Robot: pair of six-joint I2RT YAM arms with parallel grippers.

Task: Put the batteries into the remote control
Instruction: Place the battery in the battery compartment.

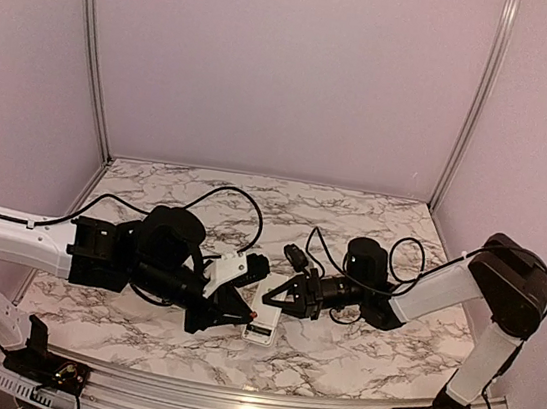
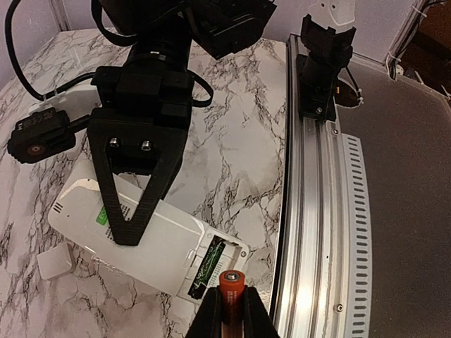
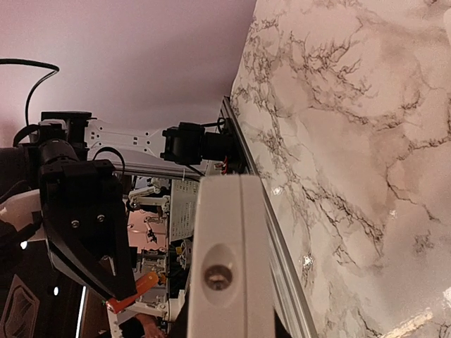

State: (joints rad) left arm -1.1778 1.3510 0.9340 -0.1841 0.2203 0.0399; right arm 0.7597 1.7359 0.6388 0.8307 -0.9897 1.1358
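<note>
The white remote control (image 2: 151, 232) is held back-up in the air near the table's front edge, its battery bay (image 2: 215, 259) open. A dark battery (image 2: 206, 264) with green print lies in one slot. My left gripper (image 2: 231, 301) is shut on the orange-red battery (image 2: 231, 285), held just short of the bay's end. My right gripper (image 2: 134, 204) is shut on the remote's far half. In the top view the remote (image 1: 261, 322) sits between the left gripper (image 1: 239, 313) and right gripper (image 1: 276, 301). The right wrist view shows the remote (image 3: 229, 239) end-on and the orange-red battery (image 3: 134, 291).
A small loose white cover piece (image 2: 54, 260) lies on the marble below the remote. The aluminium rail (image 2: 317, 211) runs along the table's near edge close to the remote. Cables (image 1: 234, 199) loop over the table behind the arms.
</note>
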